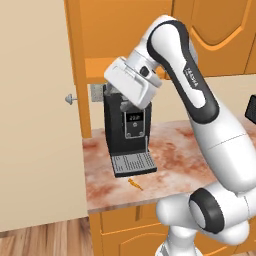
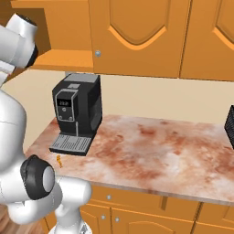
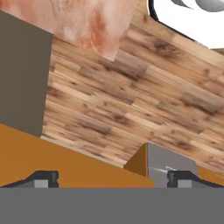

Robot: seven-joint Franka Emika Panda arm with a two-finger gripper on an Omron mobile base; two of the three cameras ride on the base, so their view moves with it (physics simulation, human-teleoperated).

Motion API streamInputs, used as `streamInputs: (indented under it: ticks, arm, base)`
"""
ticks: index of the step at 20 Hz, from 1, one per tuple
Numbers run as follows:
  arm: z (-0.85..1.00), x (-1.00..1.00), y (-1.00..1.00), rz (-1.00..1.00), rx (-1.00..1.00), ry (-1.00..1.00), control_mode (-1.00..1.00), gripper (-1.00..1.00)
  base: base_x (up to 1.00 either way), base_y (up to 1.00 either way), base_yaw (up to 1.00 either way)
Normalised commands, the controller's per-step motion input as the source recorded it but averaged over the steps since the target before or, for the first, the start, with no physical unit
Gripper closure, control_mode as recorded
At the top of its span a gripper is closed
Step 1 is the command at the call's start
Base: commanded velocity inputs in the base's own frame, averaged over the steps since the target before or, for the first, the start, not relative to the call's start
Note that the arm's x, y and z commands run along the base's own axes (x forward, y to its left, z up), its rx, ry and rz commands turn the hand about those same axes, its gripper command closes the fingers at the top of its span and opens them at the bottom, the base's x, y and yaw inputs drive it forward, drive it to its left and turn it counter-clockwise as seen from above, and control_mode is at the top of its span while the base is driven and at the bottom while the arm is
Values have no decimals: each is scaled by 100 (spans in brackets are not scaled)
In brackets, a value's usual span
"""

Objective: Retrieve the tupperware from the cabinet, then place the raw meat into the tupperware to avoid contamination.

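The cabinet (image 1: 100,67) hangs above the counter, its left bay open and bare as far as I see; its other doors (image 2: 137,36) are shut. The tupperware is out of view. The raw meat (image 1: 135,184), a tiny orange sliver, lies on the marbled counter (image 1: 175,160) just in front of the coffee machine's drip tray; it also shows as the raw meat (image 2: 59,159) near the counter's left end. My white hand (image 1: 132,82) hovers in front of the coffee machine's top, below the open bay. The gripper (image 3: 111,179) is open, its fingertips (image 3: 41,178) wide apart with nothing between them.
A black coffee machine (image 1: 127,130) stands at the counter's left end. A pale wall fills the left, beside a swung-out orange cabinet door with a silver knob. A black object (image 2: 230,123) sits at the far right. Wooden floor (image 3: 131,100) lies below the hand.
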Motion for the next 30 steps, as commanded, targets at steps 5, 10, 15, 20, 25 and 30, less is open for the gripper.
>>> streamInputs:
  ticks: [5,10,15,20,25,30]
  arm:
    - [-25,11,-47,10,-6,-2,-100,-100]
    - [-31,-11,-7,28,-23,0,-100,-100]
    - [-16,-9,-22,36,-27,-2,-100,-100]
    - [-8,-16,-29,35,-25,-8,-100,-100]
    - [-6,-20,-65,26,-17,-33,-100,-100]
    - [-12,-28,-84,22,-6,-44,-100,-100]
  base:
    - [0,0,0]
    - [0,0,0]
    - [0,0,0]
    - [0,0,0]
    - [0,0,0]
    - [0,0,0]
